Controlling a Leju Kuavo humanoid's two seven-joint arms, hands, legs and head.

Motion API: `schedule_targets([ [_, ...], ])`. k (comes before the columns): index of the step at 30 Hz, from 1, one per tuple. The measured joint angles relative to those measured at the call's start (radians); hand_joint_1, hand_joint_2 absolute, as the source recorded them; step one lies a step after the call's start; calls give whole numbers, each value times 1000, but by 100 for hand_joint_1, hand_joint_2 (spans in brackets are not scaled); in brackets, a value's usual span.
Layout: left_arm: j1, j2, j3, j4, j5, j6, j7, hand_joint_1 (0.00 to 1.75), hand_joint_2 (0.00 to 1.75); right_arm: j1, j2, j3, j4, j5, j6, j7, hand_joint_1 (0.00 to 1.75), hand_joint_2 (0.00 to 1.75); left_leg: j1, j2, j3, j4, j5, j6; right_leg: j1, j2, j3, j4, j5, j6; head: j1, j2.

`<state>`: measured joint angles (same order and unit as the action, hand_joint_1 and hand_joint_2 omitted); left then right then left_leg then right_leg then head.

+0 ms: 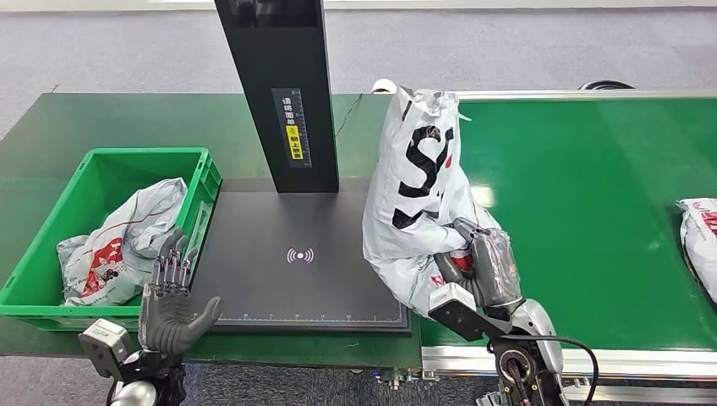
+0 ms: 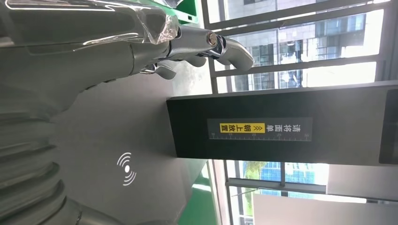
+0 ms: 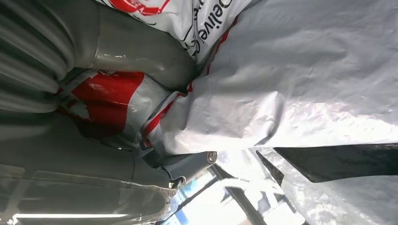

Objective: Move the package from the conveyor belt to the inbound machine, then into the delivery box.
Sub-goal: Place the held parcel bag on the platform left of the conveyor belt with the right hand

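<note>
While raised upright at the near edge of the desk (image 1: 51, 127), left robot hand (image 1: 173, 309) released, fingers spread and grasping nothing, palm turned toward the scanner. Just left of that robot hand and a little beyond it, green delivery box (image 1: 30, 271), with one white-and-red bagged parcel (image 1: 118, 245) lying inside against its near wall. Immediately right of the left robot hand, black flat plate of the inbound machine (image 1: 287, 296), marked with a white wireless symbol (image 1: 299, 255) at its centre; in the left wrist view, same symbol (image 2: 126, 168) just beyond the open fingers (image 2: 225, 49). Behind the plate, black upright post (image 1: 283, 85) with a small yellow-and-white label (image 1: 293, 127). Further right, between the two robot hands, white package (image 1: 414, 186) with bold black lettering, held upright and tall, lower end at the right edge of the plate where plate meets green conveyor belt (image 1: 592, 211); whether resting there or lifted, cannot tell. Right robot hand (image 1: 473, 266) clenched around the package's lower part, crumpled plastic bunched against the fingers; in the right wrist view, package (image 3: 291, 84) pressed close against thumb and palm (image 3: 136, 47). Well to the right of that robot hand, midway across the belt, another white parcel (image 1: 700, 245), partly cut off.
</note>
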<state>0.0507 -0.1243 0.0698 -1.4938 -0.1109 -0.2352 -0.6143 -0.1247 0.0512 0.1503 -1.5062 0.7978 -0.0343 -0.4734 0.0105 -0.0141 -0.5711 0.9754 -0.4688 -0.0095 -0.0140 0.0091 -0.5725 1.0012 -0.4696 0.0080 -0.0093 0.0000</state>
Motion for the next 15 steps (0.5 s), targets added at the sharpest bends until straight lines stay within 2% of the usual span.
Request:
schedule_targets([
  [4,-2,0,-2,0,-1,12,-2,0,175,-25,-10,70,52,51,89,17,175,175,0,1,1,0,0,0,1,1,0,0,0,0,0,0],
  [15,-40,3,-14,17,7,67,-2,0,175,-225,-27,460,337,94,210,57,175,175,1,1,1,0,0,0,1,1,0,0,0,0,0,0],
])
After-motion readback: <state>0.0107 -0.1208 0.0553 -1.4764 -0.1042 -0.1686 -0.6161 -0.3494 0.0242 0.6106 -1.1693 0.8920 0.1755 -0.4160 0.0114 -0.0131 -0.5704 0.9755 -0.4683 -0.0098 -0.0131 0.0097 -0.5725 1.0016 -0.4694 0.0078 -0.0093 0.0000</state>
